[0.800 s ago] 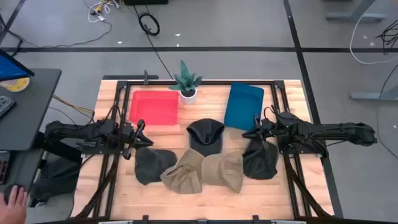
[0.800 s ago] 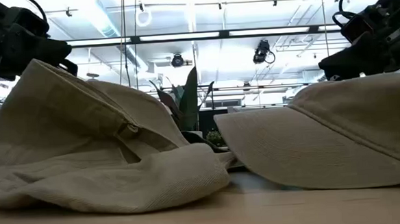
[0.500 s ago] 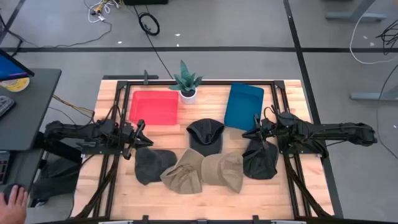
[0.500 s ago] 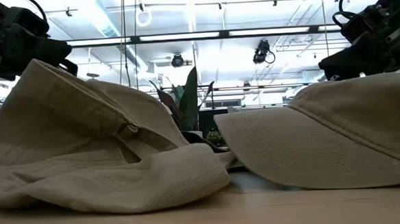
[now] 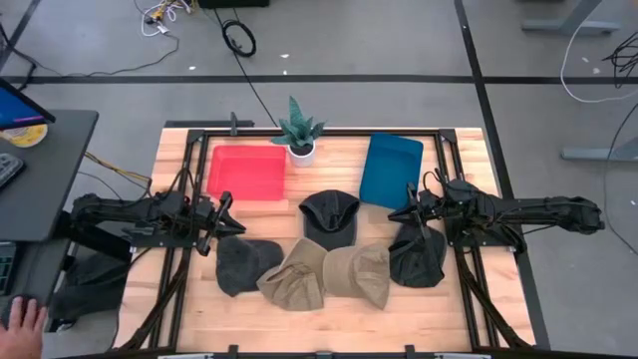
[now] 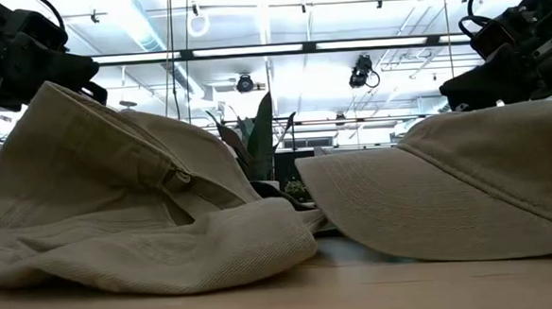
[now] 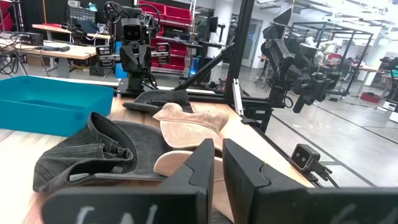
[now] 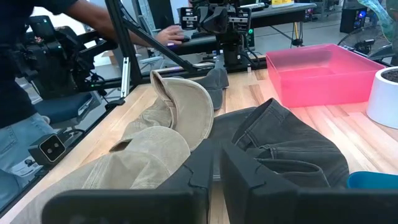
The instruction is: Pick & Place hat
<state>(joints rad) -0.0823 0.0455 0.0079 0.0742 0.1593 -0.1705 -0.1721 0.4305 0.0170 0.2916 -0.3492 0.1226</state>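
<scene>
On table centre, five caps bunched: tan caps [image 5: 326, 273] overlap. Left gripper [image 5: 226, 211], right gripper [image 5: 406, 212] hover, fingers together, empty. Risk: snagging neighbouring cap, missing red bin [image 5: 247, 172].

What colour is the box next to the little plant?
Red, beside the plant; clearest in the high view.

From overhead we looked straight down on the whole wooden table [image 5: 429, 304] and both arms. Our low camera sat at tabletop level, close against two tan caps [image 6: 136, 200], facing the room's ceiling lights. Each wrist camera looked past its own fingers across the table toward the opposite arm. Both wrist views and the overhead shared the black cap [image 5: 330, 212] at the table's middle.
</scene>
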